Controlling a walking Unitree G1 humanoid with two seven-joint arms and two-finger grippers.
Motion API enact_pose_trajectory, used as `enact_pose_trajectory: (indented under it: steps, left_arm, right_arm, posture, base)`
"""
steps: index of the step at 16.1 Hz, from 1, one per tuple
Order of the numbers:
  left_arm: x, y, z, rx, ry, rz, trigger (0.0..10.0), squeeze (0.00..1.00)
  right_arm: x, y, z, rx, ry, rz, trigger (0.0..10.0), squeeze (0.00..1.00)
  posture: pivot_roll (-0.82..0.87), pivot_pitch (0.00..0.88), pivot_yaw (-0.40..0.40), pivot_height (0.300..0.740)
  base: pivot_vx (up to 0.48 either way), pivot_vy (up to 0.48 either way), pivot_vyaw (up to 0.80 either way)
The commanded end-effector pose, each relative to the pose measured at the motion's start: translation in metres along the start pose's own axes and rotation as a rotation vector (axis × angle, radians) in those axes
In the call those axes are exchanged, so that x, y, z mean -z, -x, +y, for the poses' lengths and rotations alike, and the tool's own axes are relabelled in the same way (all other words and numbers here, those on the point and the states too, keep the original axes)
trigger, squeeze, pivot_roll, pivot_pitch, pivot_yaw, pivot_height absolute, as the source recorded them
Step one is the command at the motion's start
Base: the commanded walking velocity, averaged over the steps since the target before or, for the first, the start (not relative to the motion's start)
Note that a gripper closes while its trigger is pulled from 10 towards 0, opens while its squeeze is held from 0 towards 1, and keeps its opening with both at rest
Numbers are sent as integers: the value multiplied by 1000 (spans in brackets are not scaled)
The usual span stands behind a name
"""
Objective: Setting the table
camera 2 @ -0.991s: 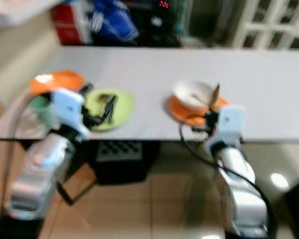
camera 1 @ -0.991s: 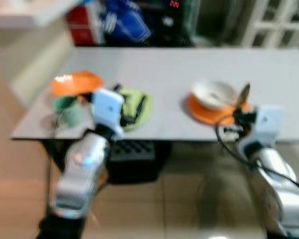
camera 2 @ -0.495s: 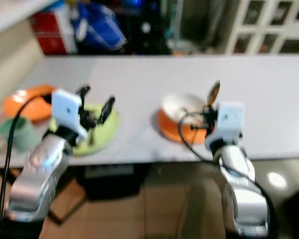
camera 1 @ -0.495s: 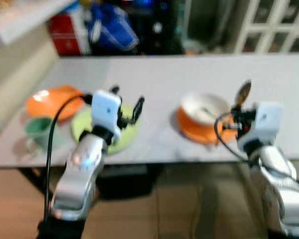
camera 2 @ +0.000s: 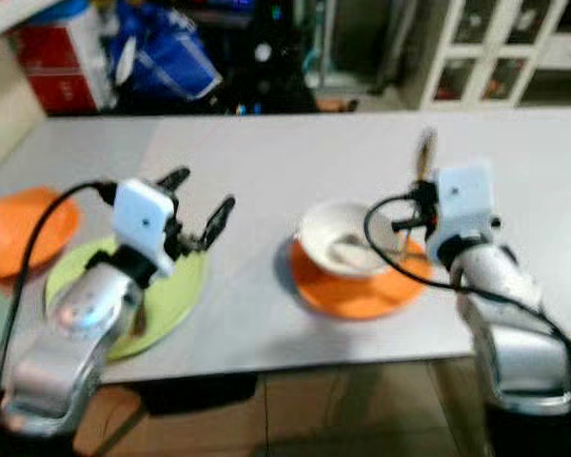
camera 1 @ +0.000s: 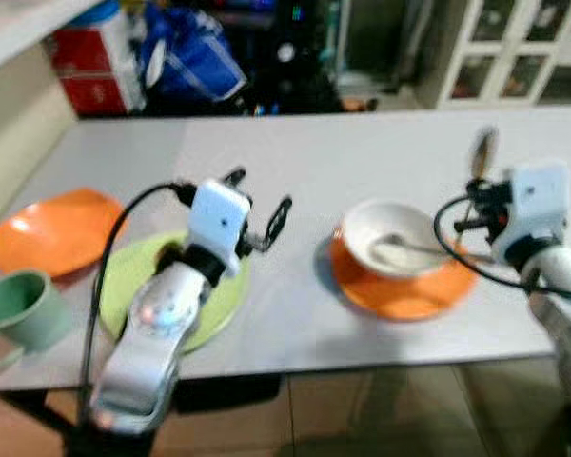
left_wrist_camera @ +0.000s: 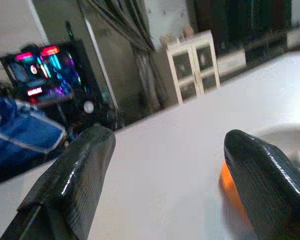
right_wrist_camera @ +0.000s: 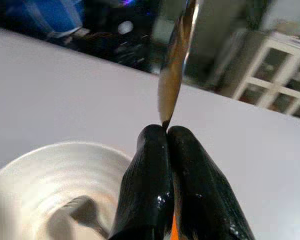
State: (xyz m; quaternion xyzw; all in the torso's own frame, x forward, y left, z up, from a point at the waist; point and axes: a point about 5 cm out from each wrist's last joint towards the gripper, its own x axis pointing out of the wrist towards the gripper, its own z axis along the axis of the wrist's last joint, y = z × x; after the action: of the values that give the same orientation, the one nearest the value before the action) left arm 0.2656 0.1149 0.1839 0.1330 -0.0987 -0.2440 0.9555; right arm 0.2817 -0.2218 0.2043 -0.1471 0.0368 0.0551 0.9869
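My right gripper (camera 1: 476, 202) is shut on a metal spoon (right_wrist_camera: 172, 75) that stands upright above its fingertips (right_wrist_camera: 155, 150). It hovers just right of a white bowl (camera 1: 392, 236), which sits on an orange plate (camera 1: 404, 290) with another utensil (right_wrist_camera: 82, 210) lying inside it. My left gripper (camera 1: 259, 195) is open with nothing between its fingers (left_wrist_camera: 80, 170), above the right edge of a green plate (camera 1: 147, 286). A second orange plate (camera 1: 43, 233) and a green cup (camera 1: 19, 309) sit at the table's left end.
The grey table (camera 1: 362, 143) runs the full width, with bare surface behind the dishes and between the two place settings. Behind it are a red box (camera 1: 90, 71), a blue bag (camera 1: 190, 57) and white cabinets (camera 1: 495, 48).
The whole picture has shifted: the camera has come closer to the table. Both grippers now reach farther over it. The right gripper still holds the spoon and the left stays open.
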Motion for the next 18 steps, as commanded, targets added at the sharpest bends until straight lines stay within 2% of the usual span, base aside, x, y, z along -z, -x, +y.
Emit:
enact_pose_trajectory:
  steps: [1,16,17,18]
  left_arm:
    - [-2,0,-5,36,-10,2,10000,0]
    - [-2,0,-5,36,-10,2,10000,0]
    - [-2,2,-8,60,-17,4,10000,0]
    - [0,0,-27,164,7,9,10000,0]
  right_arm:
    - [1,-1,-1,-15,8,21,10000,0]
    - [1,-1,-1,-15,8,21,10000,0]
    - [-1,-1,-5,-23,26,35,10000,0]
    - [14,15,-23,-109,186,227,10000,0]
  posture:
    - [-26,12,-2,740]
    - [-26,12,-2,740]
    - [-27,14,-4,740]
    - [-79,0,-20,740]
  base:
    - [0,0,0]
    - [0,0,0]
    - [0,0,0]
    - [0,0,0]
